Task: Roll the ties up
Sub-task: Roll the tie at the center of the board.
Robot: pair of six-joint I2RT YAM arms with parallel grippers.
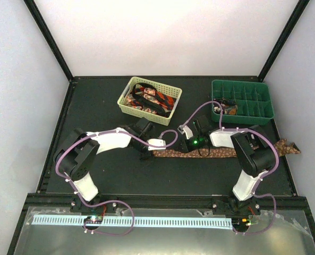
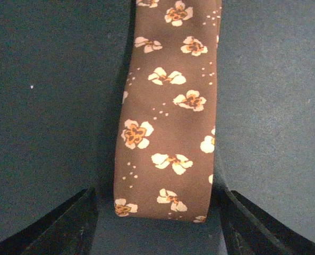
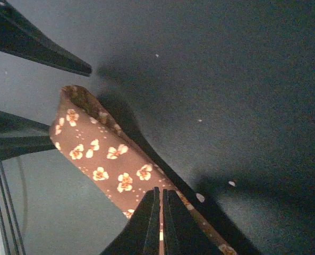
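**Brown tie (image 1: 168, 154) pinched in your right claw, its end lying inside your left**

The tie is printed with cream and orange flowers and small pale dots. It lies stretched along the bench (image 1: 109, 175), running from your left claw (image 1: 146, 153) under your right claw (image 1: 192, 144) and on past the right arm. Its far tip shows on the outer side of that arm.

Your right claw is clenched. In its wrist view the two fingers (image 3: 149, 223) stand almost together, with only a thin slit between them, and they grip the tie at its edge. Ahead of those fingers the cloth rises off the bench and throws a broad shadow. It ends in a folded, rounded tip between the left claw's fingers (image 3: 45, 53).

Your left claw is released. In its wrist view the fingers (image 2: 67, 228) stand wide apart. The cut end of the tie lies flat between them and touches neither.

Beyond your left claw, close to it, the pale yellow basket (image 1: 141, 114) holds the red-and-black ties (image 1: 149, 100) in a loose heap. Beyond your right claw sits the green divided tray (image 1: 269, 101).
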